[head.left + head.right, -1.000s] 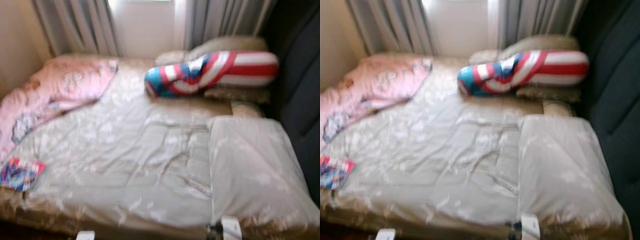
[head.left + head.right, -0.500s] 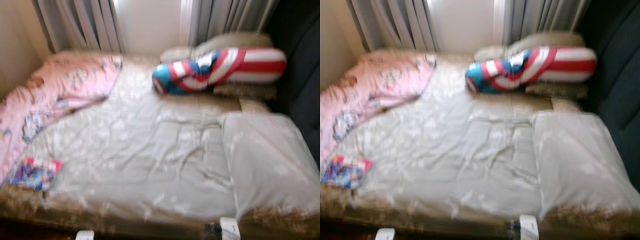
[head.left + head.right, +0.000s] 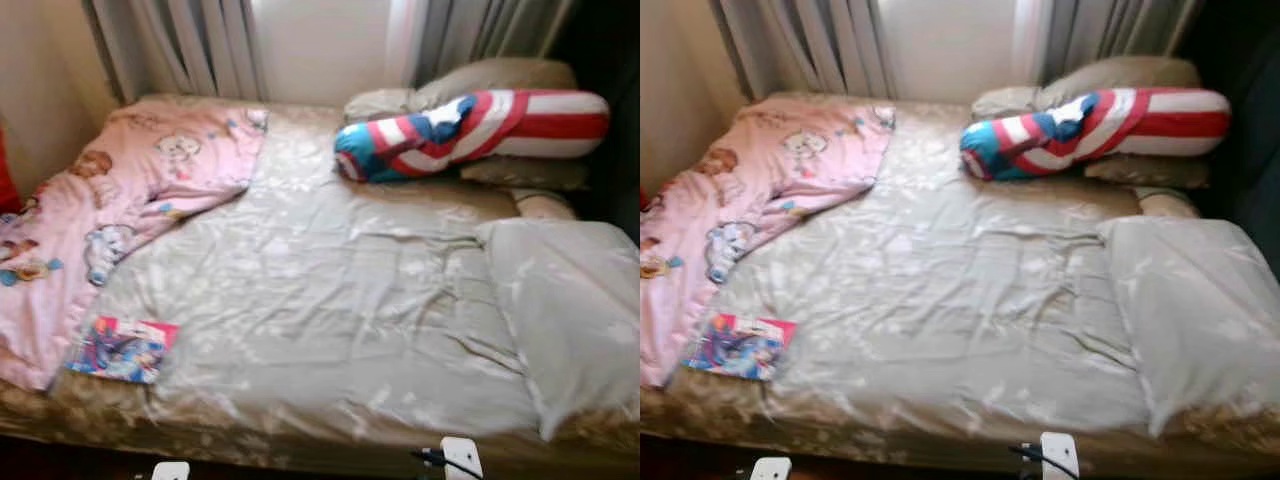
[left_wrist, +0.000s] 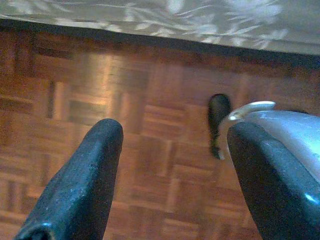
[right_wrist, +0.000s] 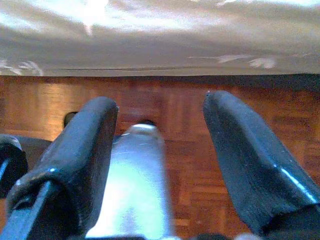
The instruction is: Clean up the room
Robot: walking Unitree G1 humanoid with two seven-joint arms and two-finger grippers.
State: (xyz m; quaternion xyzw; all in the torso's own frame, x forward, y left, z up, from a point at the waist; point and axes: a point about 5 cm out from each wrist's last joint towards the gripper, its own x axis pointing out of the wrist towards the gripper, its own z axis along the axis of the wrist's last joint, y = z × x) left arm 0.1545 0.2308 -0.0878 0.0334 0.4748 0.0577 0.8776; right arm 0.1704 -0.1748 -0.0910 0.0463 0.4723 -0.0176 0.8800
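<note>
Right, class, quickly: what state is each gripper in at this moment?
Left gripper: open, empty, above the wooden floor.
Right gripper: open, empty, near the bed edge.

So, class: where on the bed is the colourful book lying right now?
In the left eye view the colourful book lies flat near the bed's front-left corner, on the grey cover beside the pink blanket's lower edge.

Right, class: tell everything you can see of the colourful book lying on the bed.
The book is thin and flat, with a glossy-looking cover in pink, blue and purple cartoon art. It lies closed, face up and slightly askew, near the bed's front left corner, resting on the beige bedspread, its left edge against the pink blanket.
</note>
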